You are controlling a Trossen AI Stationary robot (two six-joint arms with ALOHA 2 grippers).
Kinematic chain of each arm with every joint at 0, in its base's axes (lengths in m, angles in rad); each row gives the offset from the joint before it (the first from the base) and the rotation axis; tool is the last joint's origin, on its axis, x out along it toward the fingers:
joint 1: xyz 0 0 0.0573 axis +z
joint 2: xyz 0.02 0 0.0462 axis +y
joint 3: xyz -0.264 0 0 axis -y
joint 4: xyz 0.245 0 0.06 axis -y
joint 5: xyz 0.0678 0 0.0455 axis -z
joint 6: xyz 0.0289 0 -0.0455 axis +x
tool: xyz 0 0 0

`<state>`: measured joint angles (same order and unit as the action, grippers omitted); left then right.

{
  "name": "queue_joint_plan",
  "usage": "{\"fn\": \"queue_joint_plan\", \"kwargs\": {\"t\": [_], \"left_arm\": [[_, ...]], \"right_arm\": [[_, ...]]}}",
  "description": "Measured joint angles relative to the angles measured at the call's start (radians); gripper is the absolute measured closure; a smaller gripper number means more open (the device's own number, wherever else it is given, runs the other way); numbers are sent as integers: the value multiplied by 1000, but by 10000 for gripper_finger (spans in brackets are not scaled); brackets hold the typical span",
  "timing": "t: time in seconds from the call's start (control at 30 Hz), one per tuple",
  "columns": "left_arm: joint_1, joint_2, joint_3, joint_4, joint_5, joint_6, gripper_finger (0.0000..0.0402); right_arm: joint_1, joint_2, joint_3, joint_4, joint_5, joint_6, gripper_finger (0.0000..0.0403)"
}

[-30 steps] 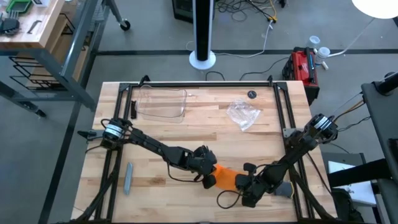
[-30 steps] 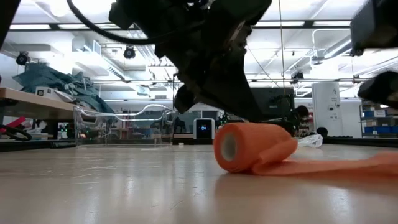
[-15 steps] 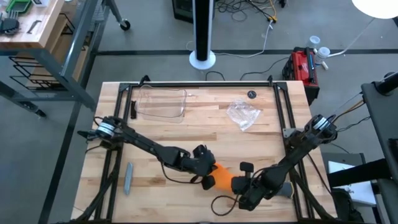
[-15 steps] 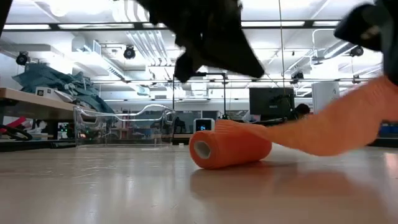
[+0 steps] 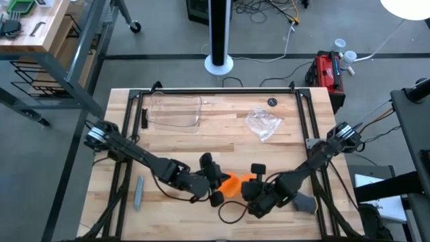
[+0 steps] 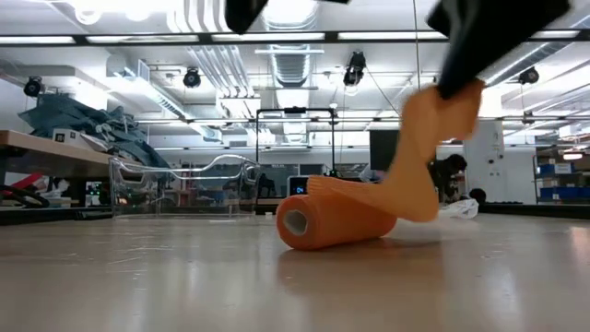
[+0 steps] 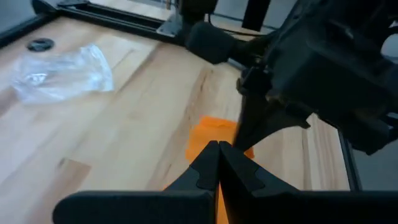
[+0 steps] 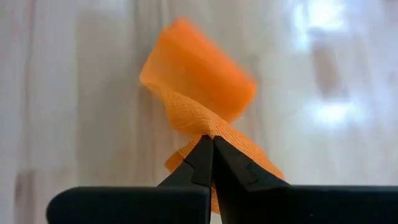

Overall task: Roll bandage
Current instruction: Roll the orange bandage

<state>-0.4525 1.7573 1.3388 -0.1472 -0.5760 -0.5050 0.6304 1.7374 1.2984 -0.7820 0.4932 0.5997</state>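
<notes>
Right gripper (image 8: 211,146) pinched the bandage (image 6: 336,219) tail, lifted off the table (image 5: 201,134). Left gripper (image 7: 219,154) beside roll, fingers together, prob. empty.

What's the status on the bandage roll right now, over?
Right gripper shut on the bandage tail, lifted above the roll. Left gripper shut, just beside roll. Roll lying on table. Nothing in the way.

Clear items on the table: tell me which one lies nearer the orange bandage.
The crinkled plastic wrap, toward the table's far right, is nearer the bandage. The clear rectangular container sits farther off, at the far left.
</notes>
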Motion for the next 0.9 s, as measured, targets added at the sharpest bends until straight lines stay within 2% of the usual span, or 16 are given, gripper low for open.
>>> {"fn": "queue_joint_plan", "kwargs": {"t": [0.17,0.53,0.9], "left_arm": [[-26,-32,0,-37,-62,0,401],[-51,-38,0,-44,-89,-10,401],[-51,-38,-8,-49,-92,-54,401]], "right_arm": [[-34,0,60,1,81,-98,403],[-180,-2,103,48,110,-229,403],[-302,22,103,234,-31,-350,403]]}}
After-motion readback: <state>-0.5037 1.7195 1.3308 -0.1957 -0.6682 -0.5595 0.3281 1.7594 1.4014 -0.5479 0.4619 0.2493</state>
